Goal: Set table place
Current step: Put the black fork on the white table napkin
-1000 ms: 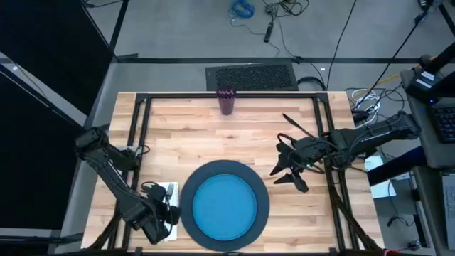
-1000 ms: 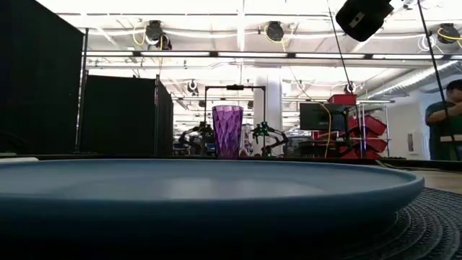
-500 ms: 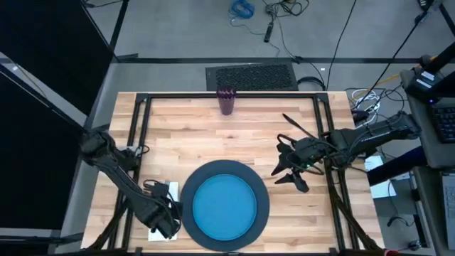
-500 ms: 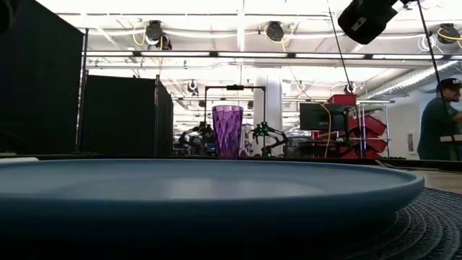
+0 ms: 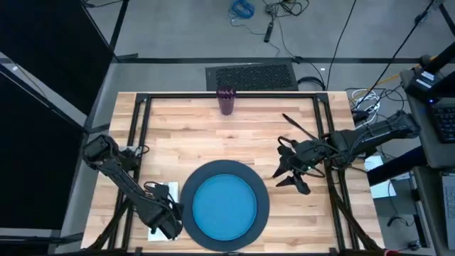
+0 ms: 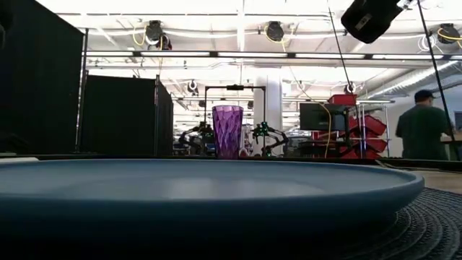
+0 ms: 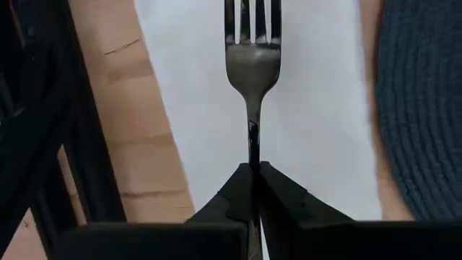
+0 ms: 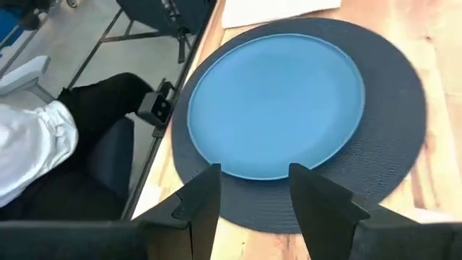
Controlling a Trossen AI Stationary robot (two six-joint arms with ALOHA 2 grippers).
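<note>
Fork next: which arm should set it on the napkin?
Left. The left gripper is shut on the fork directly above the napkin, beside the charger. The right gripper hangs open, empty, to the right of the plate.

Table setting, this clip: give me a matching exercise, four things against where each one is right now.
Things:
1. fork
2. purple cup
3. blue plate
4. right gripper

Places:
A. on the dark round mat
B. open, right of the mat
C. far edge of the table, alone
D. clamped in the left gripper, over the white napkin

Pairs: 1-D, 2-C, 3-A, 4-B
</note>
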